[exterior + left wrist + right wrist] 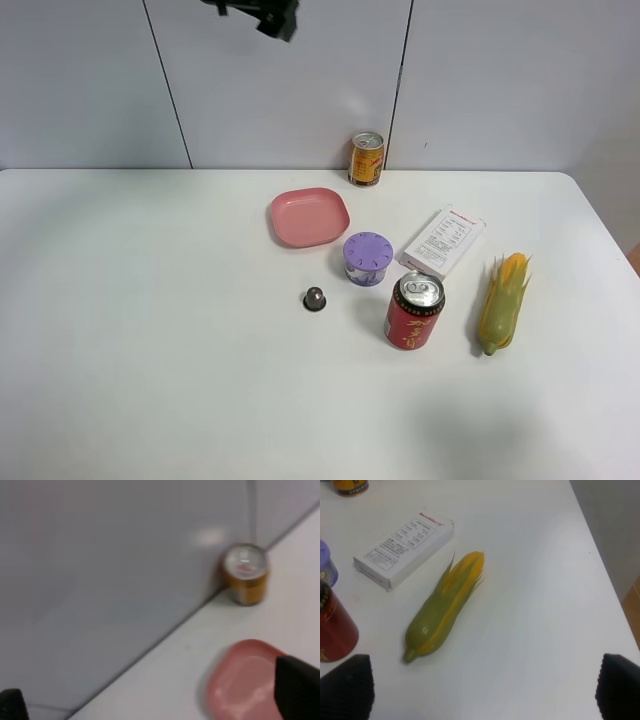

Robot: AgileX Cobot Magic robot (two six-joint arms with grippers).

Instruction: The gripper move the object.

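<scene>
Jar (367, 258) with a purple lid stands, in the high view, on the white table (150, 350), just beside the pink plate (309, 216) and near the red can (415, 310). Left wrist view: the left gripper (153, 702) is spread wide, holding nothing, with the pink plate and a yellow can (246, 573) below it. Right wrist view: the right gripper (482, 687) gapes empty over the corn (445, 607), the jar barely showing at the frame edge.

White table (150, 350), grey panelled wall (500, 80) behind, dark seams.
</scene>
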